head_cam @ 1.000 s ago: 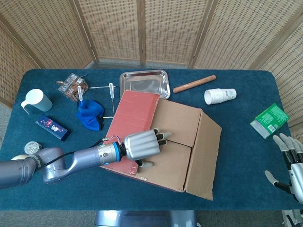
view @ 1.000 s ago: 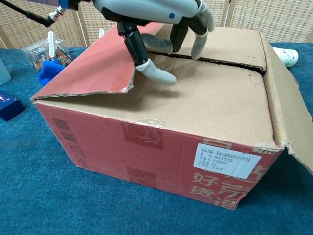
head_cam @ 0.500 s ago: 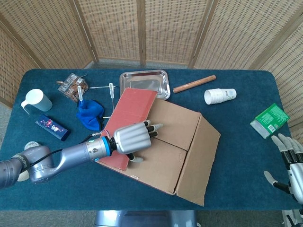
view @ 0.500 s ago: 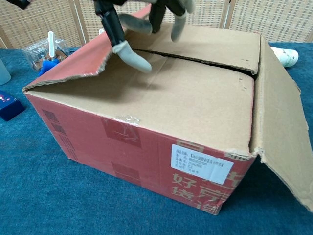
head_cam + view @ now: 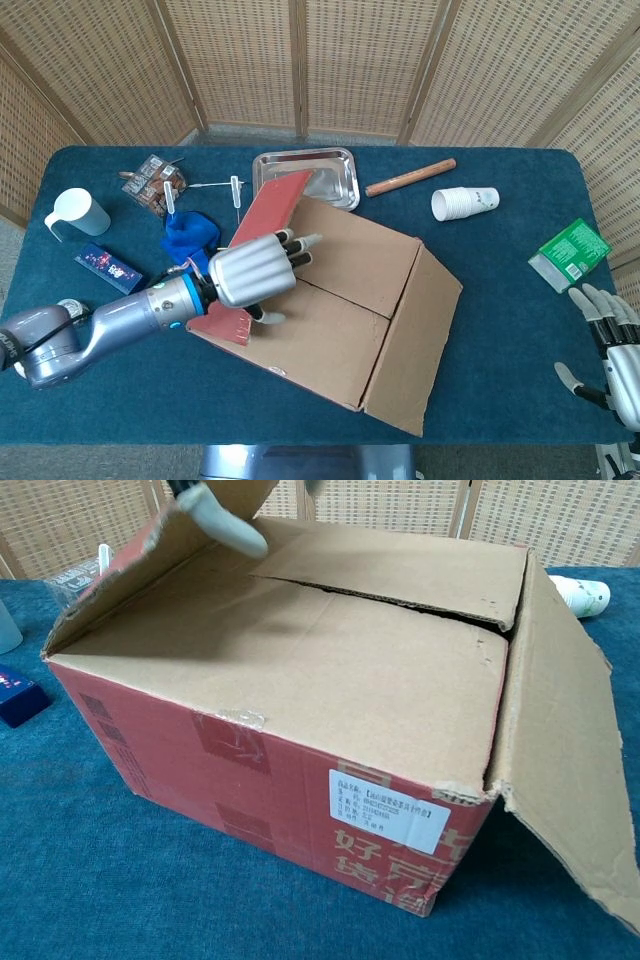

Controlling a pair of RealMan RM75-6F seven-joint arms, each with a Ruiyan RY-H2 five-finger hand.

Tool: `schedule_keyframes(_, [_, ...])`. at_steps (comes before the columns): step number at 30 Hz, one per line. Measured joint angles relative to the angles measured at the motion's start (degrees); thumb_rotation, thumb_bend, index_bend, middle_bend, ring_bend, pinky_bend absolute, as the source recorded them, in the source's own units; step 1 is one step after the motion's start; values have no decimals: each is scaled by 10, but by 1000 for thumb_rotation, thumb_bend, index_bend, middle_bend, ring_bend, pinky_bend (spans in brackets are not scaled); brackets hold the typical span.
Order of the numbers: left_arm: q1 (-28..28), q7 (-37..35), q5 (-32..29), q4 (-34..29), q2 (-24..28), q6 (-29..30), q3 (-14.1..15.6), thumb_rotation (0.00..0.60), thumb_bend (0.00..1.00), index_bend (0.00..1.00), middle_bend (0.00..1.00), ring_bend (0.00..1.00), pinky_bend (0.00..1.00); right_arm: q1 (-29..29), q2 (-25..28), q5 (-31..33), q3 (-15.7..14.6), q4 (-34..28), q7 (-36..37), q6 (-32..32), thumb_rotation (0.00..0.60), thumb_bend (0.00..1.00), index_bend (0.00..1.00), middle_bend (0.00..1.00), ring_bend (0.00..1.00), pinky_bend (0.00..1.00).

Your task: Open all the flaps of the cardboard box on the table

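Observation:
The cardboard box [image 5: 340, 300] sits mid-table, red on its outside. My left hand [image 5: 250, 275] lies over the red left flap [image 5: 272, 203]. Its fingers [image 5: 295, 248] hook over the flap's free edge and hold it tilted up. In the chest view that left flap [image 5: 150, 565] stands raised at the upper left, with a fingertip [image 5: 222, 518] on its brown inner side. The right flap [image 5: 415, 350] hangs folded out, also seen as the right flap [image 5: 565, 770] up close. Both long flaps [image 5: 300, 670] lie flat and closed. My right hand [image 5: 612, 352] is at the table's right front corner, empty, fingers apart.
Behind the box lie a steel tray [image 5: 305, 175], a wooden rolling pin [image 5: 410, 177] and stacked paper cups [image 5: 465, 203]. A green packet [image 5: 570, 255] is at the right. To the left are a blue cloth [image 5: 190, 240], a snack packet [image 5: 152, 185], a white mug [image 5: 78, 212] and a dark blue box [image 5: 110, 270].
My left hand has drawn back to the left and lifted the left flap from nearly flat to steeply tilted. The box has slid and turned a little. The right hand barely moved.

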Motion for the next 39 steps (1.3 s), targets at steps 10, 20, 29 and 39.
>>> schedule_keyframes(10, [53, -33, 6, 6, 58, 53, -1, 308, 650, 968, 361, 154, 370, 2, 0, -6, -3, -1, 2, -3, 600, 240, 0, 0, 0, 0])
schedule_keyframes(20, [104, -63, 18, 25, 80, 86, 14, 301, 651, 964, 364, 160, 374, 6, -1, -12, -7, -2, 1, -9, 600, 241, 0, 0, 0, 0])
schedule_keyframes(29, [142, -88, 26, 69, 49, 102, 36, 302, 651, 854, 365, 195, 421, 7, 1, -12, -8, -3, 3, -11, 600, 240, 0, 0, 0, 0])
schedule_keyframes(39, [144, -144, 3, 47, 39, 90, 24, 299, 650, 508, 333, 309, 532, 8, 0, -9, -8, -4, 1, -13, 600, 241, 0, 0, 0, 0])
